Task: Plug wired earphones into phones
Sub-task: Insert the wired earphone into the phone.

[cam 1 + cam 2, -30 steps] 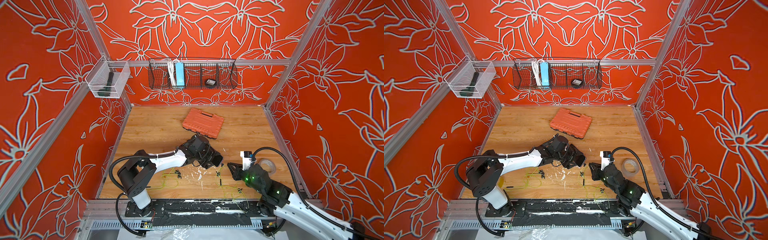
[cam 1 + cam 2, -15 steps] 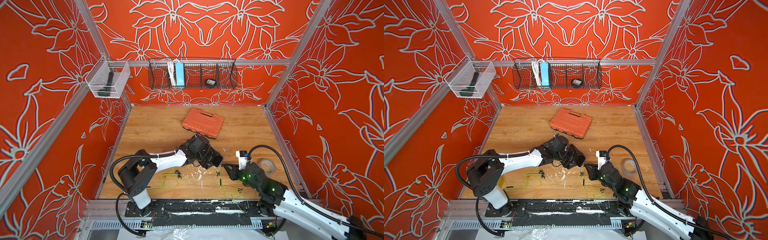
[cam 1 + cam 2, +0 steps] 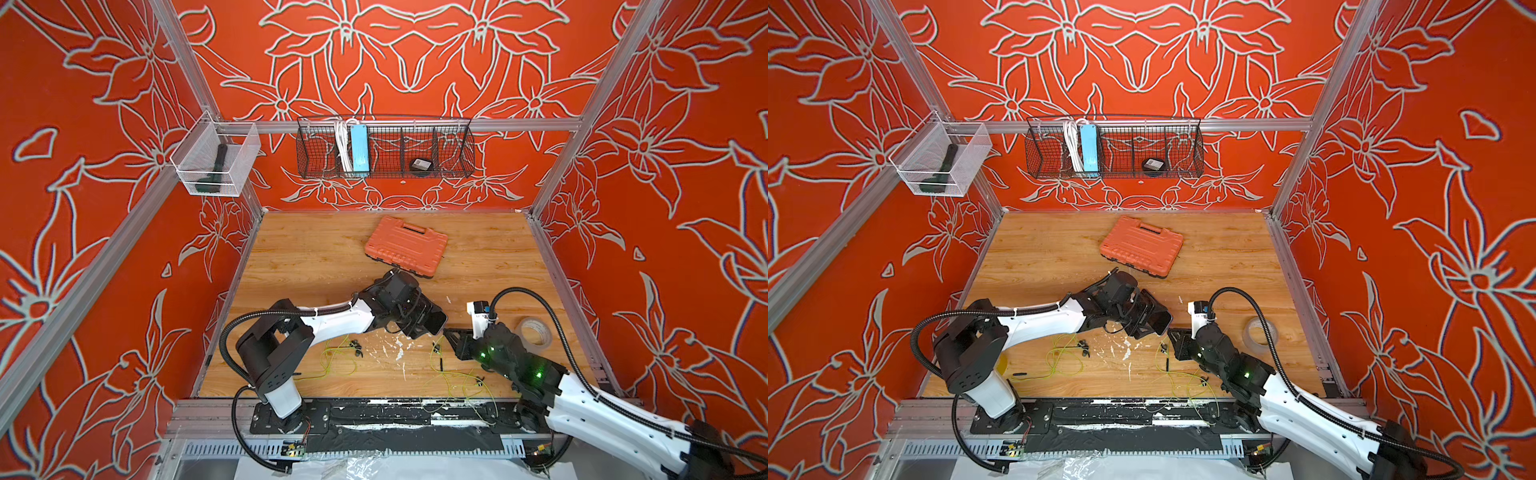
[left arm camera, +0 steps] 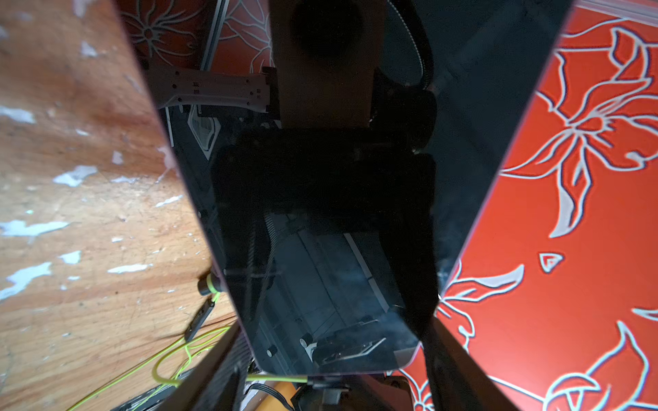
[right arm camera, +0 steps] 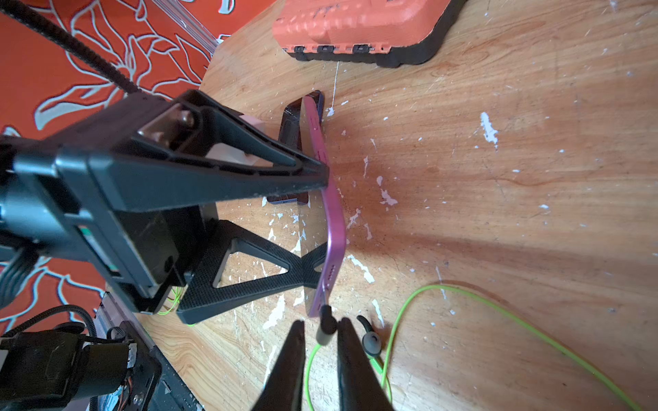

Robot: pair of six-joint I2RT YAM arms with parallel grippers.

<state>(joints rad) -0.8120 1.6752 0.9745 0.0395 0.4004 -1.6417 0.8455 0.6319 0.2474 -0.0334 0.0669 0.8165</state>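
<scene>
Right gripper (image 5: 320,329), pinching the black plug (image 5: 324,322) of the thin yellow-green wired earphones (image 5: 498,302), is edging left and the plug's now meeting the purple-rimmed black smartphone (image 5: 331,213) that the left gripper (image 5: 319,224) is clamping. Insertion's looking close.

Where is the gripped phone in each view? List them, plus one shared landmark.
Top view: phone just below centre.
Top view: likewise just below centre.
Left wrist: dark screen fills the middle.
Right wrist: purple edge, centre.
Landmark: yellow-green cable, in all four.
</scene>
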